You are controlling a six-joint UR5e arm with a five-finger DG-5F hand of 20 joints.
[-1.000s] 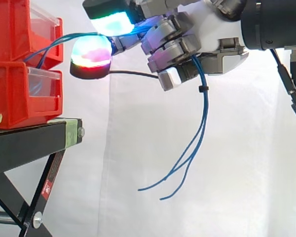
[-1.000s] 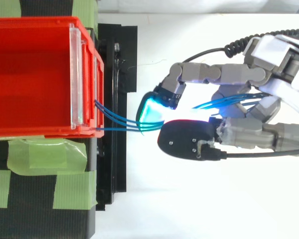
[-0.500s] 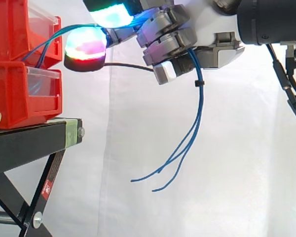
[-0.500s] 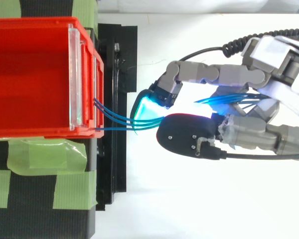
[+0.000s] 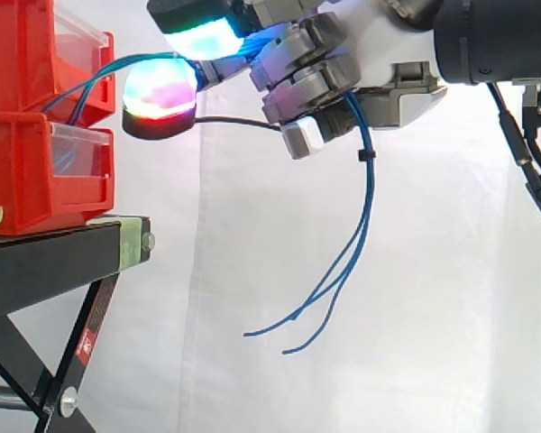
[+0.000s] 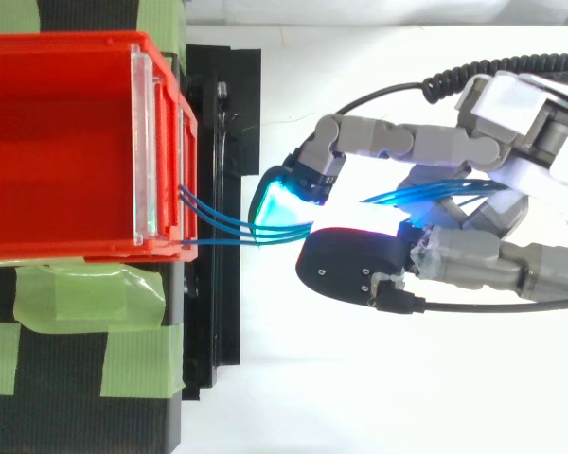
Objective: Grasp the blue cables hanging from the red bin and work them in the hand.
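Pinching the blue cables [image 6: 239, 232] between curled fingers and thumb of the hand [image 6: 426, 142], just off the front edge of the red bin [image 6: 66, 142].

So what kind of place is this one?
Probably a lab test rig, not a home or a factory floor: a white curtain serves as backdrop, red bins sit on a black stand, and a robot hand is curled round blue cables running from the lower bin.
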